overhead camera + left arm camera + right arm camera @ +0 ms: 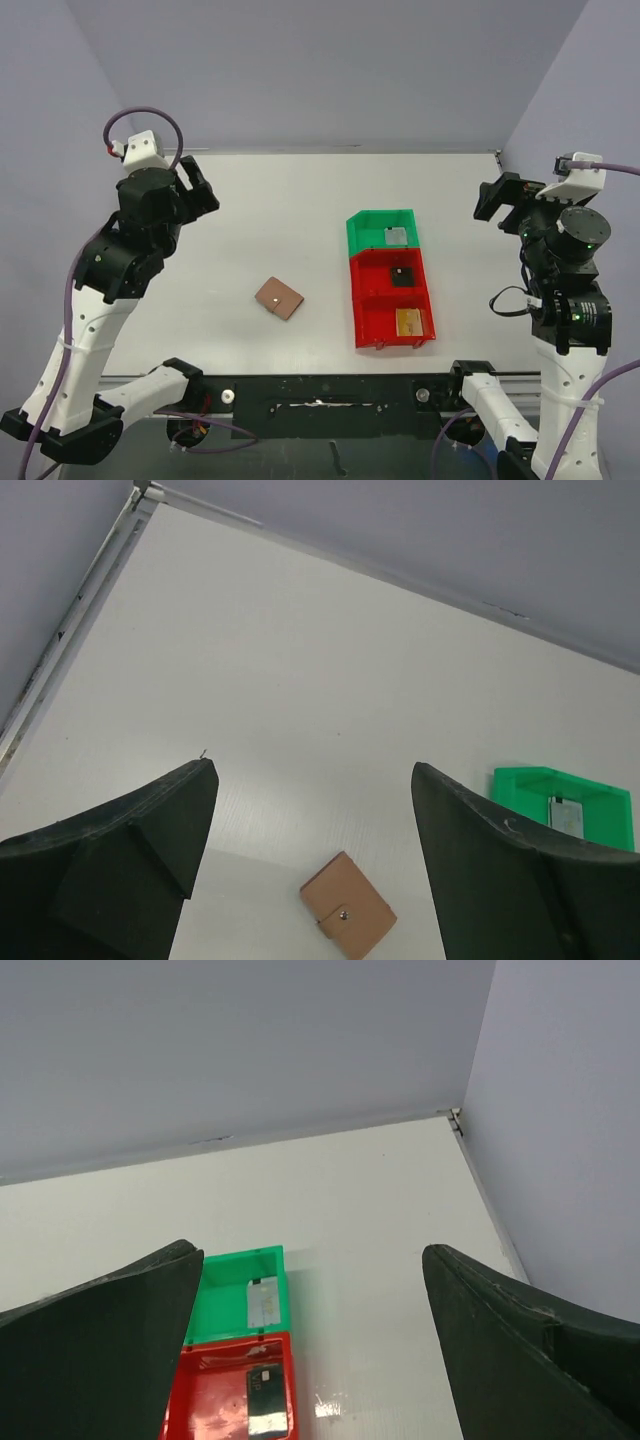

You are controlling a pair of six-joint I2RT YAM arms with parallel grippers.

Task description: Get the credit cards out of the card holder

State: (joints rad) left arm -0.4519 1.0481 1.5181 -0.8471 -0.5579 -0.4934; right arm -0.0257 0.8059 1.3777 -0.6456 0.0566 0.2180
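Observation:
The brown card holder (pixel 279 298) lies shut and flat on the white table, its pale snap stud on top; it also shows in the left wrist view (pixel 347 919). A silver card (pixel 396 237) lies in the green bin (pixel 362 231). A black card (pixel 403 276) and a gold card (pixel 410 322) lie in the red bin (pixel 362 308). My left gripper (pixel 200 185) is open and empty, raised at the far left. My right gripper (pixel 496 200) is open and empty, raised at the far right. The right wrist view shows the silver card (pixel 262 1305) and black card (pixel 266 1400).
The green and red bins stand end to end right of the table's middle. The table's far edge meets a grey wall (pixel 320 70). A black rail (pixel 330 395) runs along the near edge between the arm bases.

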